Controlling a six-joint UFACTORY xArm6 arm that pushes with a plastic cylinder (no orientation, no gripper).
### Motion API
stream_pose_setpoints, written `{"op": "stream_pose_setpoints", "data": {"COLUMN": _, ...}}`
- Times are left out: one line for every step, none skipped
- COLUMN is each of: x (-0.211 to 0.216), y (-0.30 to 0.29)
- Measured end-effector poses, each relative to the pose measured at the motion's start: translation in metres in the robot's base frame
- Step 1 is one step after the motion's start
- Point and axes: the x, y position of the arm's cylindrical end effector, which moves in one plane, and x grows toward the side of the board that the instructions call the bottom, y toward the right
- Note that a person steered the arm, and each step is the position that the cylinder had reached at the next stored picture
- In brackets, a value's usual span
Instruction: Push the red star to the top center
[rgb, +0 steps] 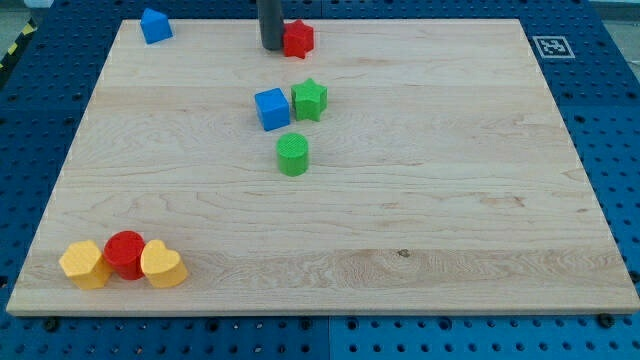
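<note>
Nearest, at the table's (450, 250) left corner, sit a yellow block (84, 264), red cylinder (126, 253) and yellow heart (162, 264). Mid-table: green cylinder (293, 155), blue cube (271, 109), green star (310, 99). Farthest, the red star (298, 39) sits near top center, my tip (271, 47) touching its left side; the task looks nearly done. No gripper exists to judge.

The board (420, 200) is pale wood, smooth, with fine grain and a small dark knot. The red star (297, 39), blue cube (271, 109) and green star (309, 99) look like matt plastic; the green cylinder (293, 154) has a ribbed top. The rod is dark and matt down to my tip (271, 47).
</note>
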Motion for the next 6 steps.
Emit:
{"op": "stream_pose_setpoints", "data": {"x": 0.007, "y": -0.006}}
{"op": "stream_pose_setpoints", "data": {"x": 0.029, "y": -0.023}}
{"op": "stream_pose_setpoints", "data": {"x": 0.049, "y": -0.027}}
{"op": "stream_pose_setpoints", "data": {"x": 0.049, "y": -0.012}}
{"op": "stream_pose_setpoints", "data": {"x": 0.042, "y": 0.021}}
{"op": "stream_pose_setpoints", "data": {"x": 0.026, "y": 0.036}}
